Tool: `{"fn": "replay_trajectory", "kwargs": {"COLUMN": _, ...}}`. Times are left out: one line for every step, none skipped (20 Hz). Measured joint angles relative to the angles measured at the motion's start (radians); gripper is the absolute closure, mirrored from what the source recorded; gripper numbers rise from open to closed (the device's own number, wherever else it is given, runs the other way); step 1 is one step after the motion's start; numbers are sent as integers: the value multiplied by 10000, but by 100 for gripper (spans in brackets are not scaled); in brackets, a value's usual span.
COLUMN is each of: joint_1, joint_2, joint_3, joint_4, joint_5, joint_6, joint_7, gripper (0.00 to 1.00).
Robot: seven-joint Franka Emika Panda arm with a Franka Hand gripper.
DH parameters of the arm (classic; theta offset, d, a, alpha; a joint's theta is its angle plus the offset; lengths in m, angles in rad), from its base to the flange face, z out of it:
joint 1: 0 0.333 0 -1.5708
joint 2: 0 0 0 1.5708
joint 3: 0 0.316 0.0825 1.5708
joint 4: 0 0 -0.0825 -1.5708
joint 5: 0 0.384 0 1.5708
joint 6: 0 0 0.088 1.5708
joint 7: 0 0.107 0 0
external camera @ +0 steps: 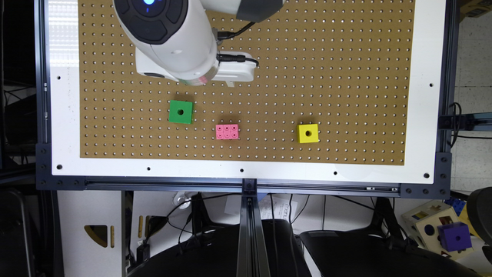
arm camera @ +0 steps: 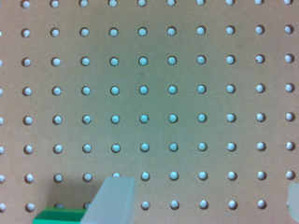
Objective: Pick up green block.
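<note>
The green block (external camera: 180, 112) rests on the table (external camera: 346, 96), nearer than the hand (arm camera: 198, 200) and slightly left. The hand appears open and empty; its fingers (arm camera: 114, 200) stand well apart.

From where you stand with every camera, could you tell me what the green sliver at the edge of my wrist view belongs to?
Observer: It is the green block, a cube with a round hole in its top face, lying on the pegboard.
Operator: Thank you. Is anything crowding it?
Observer: No. The pink brick sits apart from it toward the exterior view's right, and the yellow cube lies farther that way.
</note>
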Motion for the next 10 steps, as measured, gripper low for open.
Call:
{"fn": "replay_trajectory", "kwargs": {"joint_1": 0, "joint_2": 0, "joint_3": 0, "joint_4": -1, "joint_5": 0, "joint_6": 0, "joint_7": 0, "gripper": 0}}
{"fn": "replay_trajectory", "kwargs": {"joint_1": 0, "joint_2": 0, "joint_3": 0, "joint_4": -2, "joint_5": 0, "joint_6": 0, "joint_7": 0, "gripper": 0}}
{"fn": "replay_trajectory", "kwargs": {"joint_1": -1, "joint_2": 0, "joint_3": 0, "joint_4": -2, "joint_5": 0, "joint_6": 0, "joint_7": 0, "gripper": 0}}
{"fn": "replay_trajectory", "kwargs": {"joint_1": -5, "joint_2": 0, "joint_3": -5, "joint_4": -1, "joint_5": -6, "joint_6": 0, "joint_7": -1, "gripper": 0}}
{"fn": "replay_trajectory", "kwargs": {"joint_1": -153, "joint_2": 0, "joint_3": -43, "joint_4": 54, "joint_5": -61, "joint_6": 0, "joint_7": -90, "gripper": 0}}
{"fn": "replay_trajectory", "kwargs": {"joint_1": -248, "joint_2": 1, "joint_3": -49, "joint_4": 93, "joint_5": -61, "joint_6": 0, "joint_7": -189, "gripper": 0}}
{"fn": "replay_trajectory", "kwargs": {"joint_1": -368, "joint_2": 4, "joint_3": -56, "joint_4": 143, "joint_5": -61, "joint_6": 0, "joint_7": -309, "gripper": 0}}
{"fn": "replay_trajectory", "kwargs": {"joint_1": -469, "joint_2": 13, "joint_3": -58, "joint_4": 193, "joint_5": -61, "joint_6": 0, "joint_7": -415, "gripper": 0}}
{"fn": "replay_trajectory", "kwargs": {"joint_1": -561, "joint_2": 42, "joint_3": -59, "joint_4": 269, "joint_5": -61, "joint_6": 0, "joint_7": -501, "gripper": 0}}
{"fn": "replay_trajectory", "kwargs": {"joint_1": -651, "joint_2": 108, "joint_3": -61, "joint_4": 385, "joint_5": -61, "joint_6": 0, "joint_7": -592, "gripper": 0}}
